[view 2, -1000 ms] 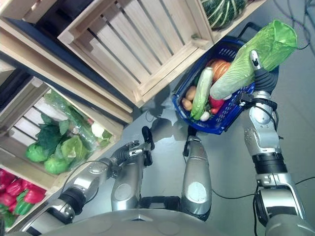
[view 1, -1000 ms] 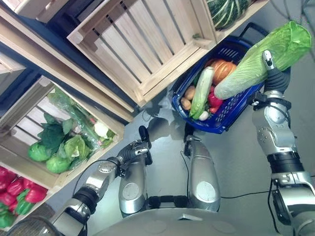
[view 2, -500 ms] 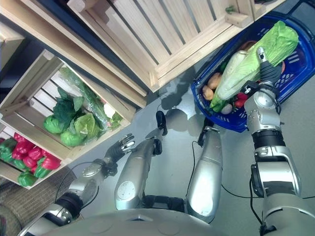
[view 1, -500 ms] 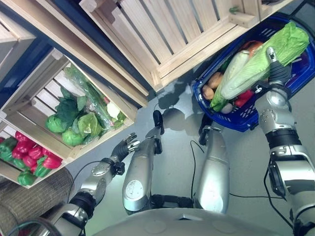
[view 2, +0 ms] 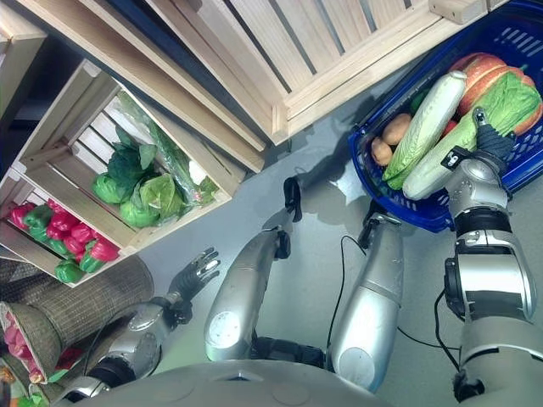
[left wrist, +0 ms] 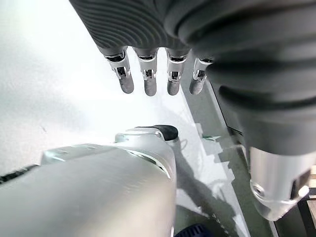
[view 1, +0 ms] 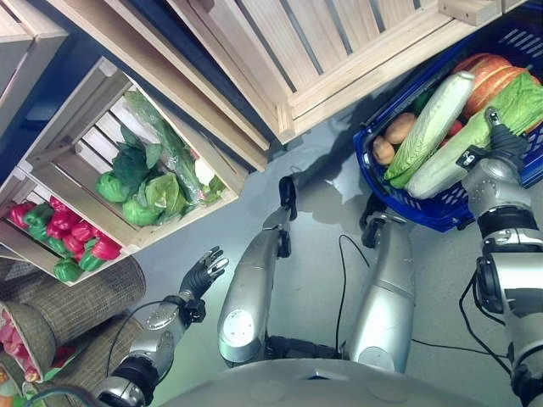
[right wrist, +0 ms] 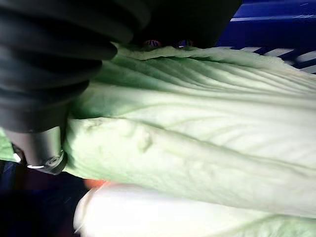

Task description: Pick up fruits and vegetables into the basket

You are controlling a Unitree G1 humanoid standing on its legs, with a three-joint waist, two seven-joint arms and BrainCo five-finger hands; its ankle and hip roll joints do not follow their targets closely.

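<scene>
Grey floor bears wooden crates; right hand grips cabbage in basket, left hand fingers relaxed.

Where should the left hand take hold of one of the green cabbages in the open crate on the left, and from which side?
Grip a round green cabbage across its middle, coming in through the crate's open face from the floor side. The heads sit near the front edge, while slatted walls close the other sides. The left hand hangs open, low beside the crate; the right hand is on the napa cabbage at the basket.

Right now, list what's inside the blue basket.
In the basket: two cabbages, one in the right hand, a pumpkin, potatoes, something red. Lower layers are covered.
</scene>
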